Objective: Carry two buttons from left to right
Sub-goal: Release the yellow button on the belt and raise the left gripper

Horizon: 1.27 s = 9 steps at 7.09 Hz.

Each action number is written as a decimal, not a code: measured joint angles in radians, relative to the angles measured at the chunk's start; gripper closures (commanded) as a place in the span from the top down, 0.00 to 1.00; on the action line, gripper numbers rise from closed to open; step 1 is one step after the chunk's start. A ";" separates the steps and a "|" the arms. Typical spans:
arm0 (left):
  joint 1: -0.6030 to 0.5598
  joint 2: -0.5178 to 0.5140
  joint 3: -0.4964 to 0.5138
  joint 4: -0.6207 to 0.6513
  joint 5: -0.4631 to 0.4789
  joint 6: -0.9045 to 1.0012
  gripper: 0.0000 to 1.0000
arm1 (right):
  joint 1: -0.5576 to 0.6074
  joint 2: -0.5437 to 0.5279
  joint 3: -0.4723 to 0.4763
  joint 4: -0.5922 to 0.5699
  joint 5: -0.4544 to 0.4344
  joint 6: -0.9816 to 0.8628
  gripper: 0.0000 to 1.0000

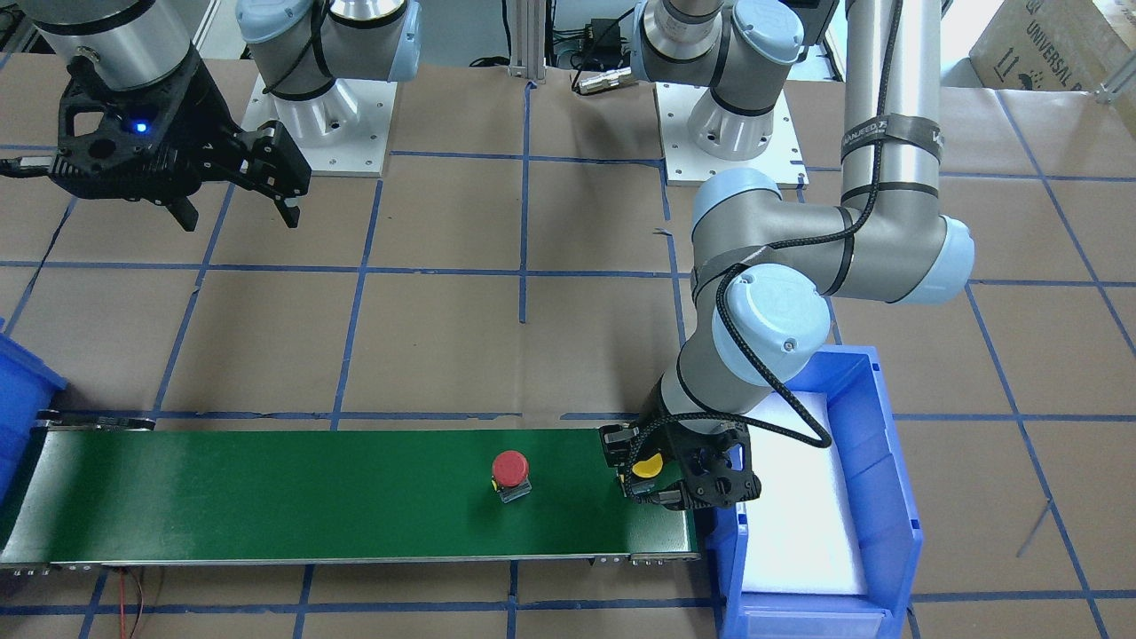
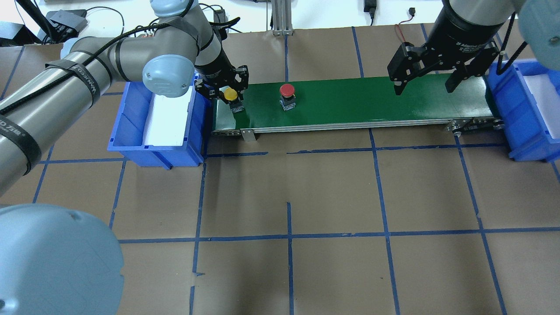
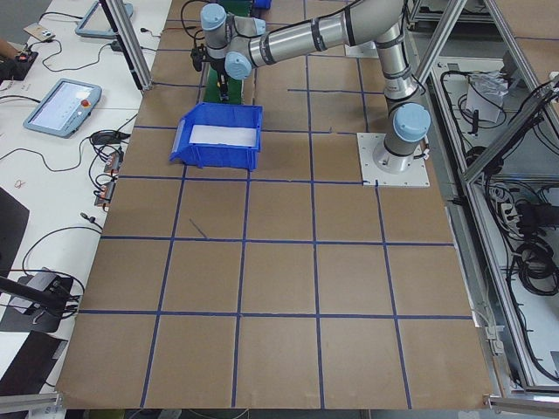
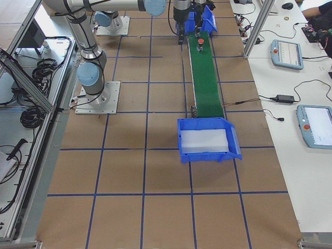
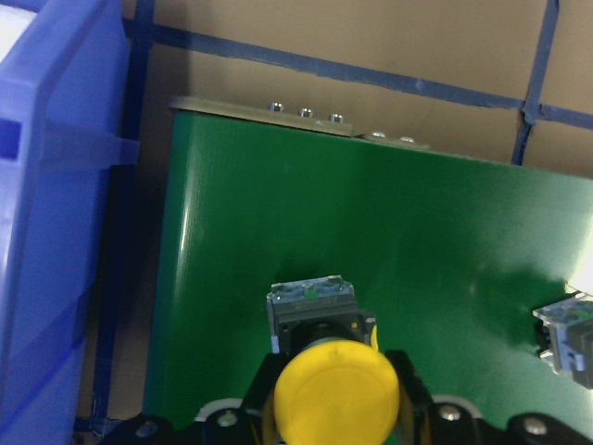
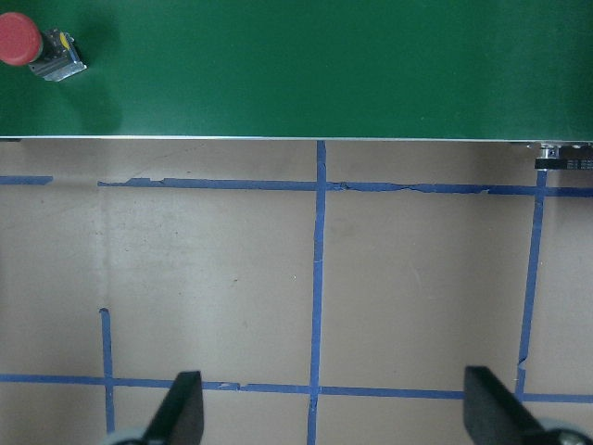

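The yellow button (image 1: 647, 466) stands on the left end of the green belt (image 1: 266, 497). My left gripper (image 1: 646, 475) is shut on its cap. In the left wrist view the yellow button (image 5: 335, 389) sits tight between the fingers (image 5: 408, 403), its body over the belt (image 5: 389, 241). The red button (image 1: 510, 470) stands free on the belt further along; it also shows in the overhead view (image 2: 287, 92) and the right wrist view (image 6: 20, 39). My right gripper (image 2: 426, 85) is open and empty, hovering high near the belt's right end, its fingers (image 6: 181, 413) wide apart.
A blue bin (image 2: 131, 131) with a white liner stands at the belt's left end, just beside my left gripper. A second blue bin (image 2: 507, 118) stands at the right end. The table is brown paper with blue tape lines.
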 measured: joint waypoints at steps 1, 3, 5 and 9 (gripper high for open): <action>-0.001 0.001 0.001 0.000 -0.005 0.004 1.00 | 0.000 0.000 0.000 0.000 0.000 0.000 1.00; -0.001 0.029 0.008 -0.016 -0.005 0.006 1.00 | 0.000 0.000 0.000 0.000 0.000 0.000 1.00; -0.001 0.099 0.011 -0.084 0.017 0.010 1.00 | 0.000 0.000 0.001 0.000 0.000 0.000 1.00; 0.021 0.259 0.008 -0.276 0.158 0.097 1.00 | 0.000 0.000 0.002 0.000 0.000 0.000 1.00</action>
